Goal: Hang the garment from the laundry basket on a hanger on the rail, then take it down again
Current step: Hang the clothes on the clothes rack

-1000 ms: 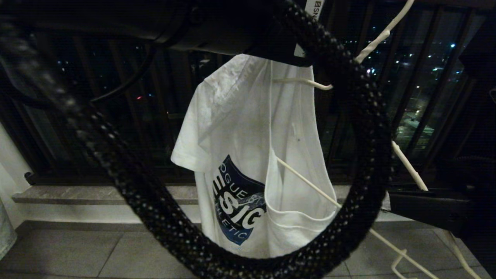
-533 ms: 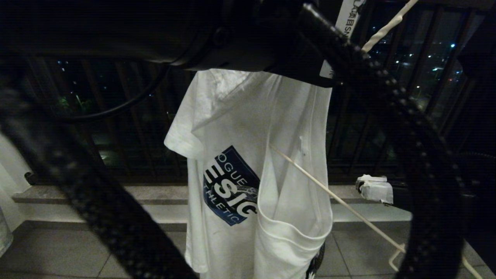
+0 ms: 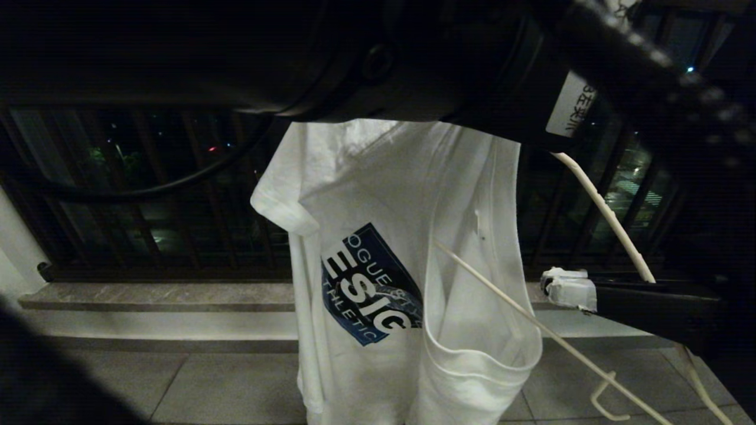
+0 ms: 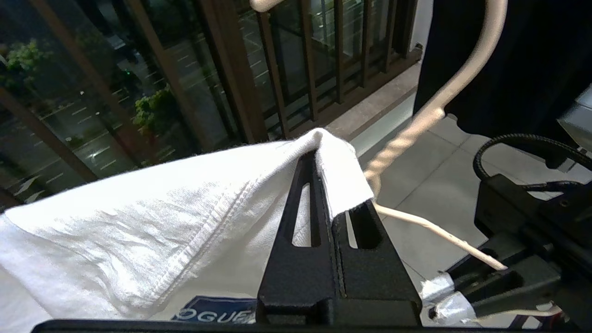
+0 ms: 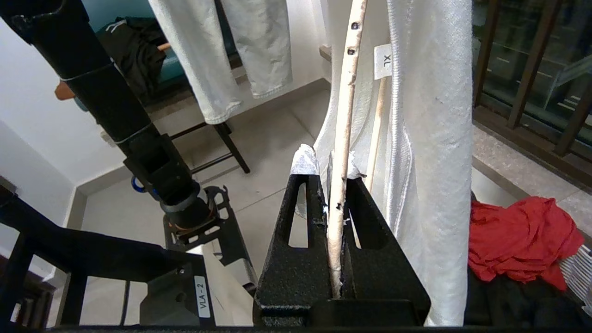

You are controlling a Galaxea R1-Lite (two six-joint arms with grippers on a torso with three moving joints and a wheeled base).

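1. In front of the dark balcony bars point(image 3: 177, 195), the white T-shirt point(image 3: 378, 195) hangs from the left gripper point(image 4: 329, 159), clamped tight on its fabric edge.
2. The right gripper point(image 5: 329, 162) is closed on the wire hanger point(image 5: 341, 138), whose arm pokes into the shirt.

Outside: I see night, city lights beyond the dark balcony bars point(image 3: 177, 218).
Sill: stone ledge point(image 3: 153, 294) below the bars.
Floor: grey tiles point(image 3: 224, 389).
Wall: white point(image 5: 41, 120), far left.

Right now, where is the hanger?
The hanger is pinched in the right gripper at the head view's right, one arm poking inside the T-shirt held up by the left gripper.
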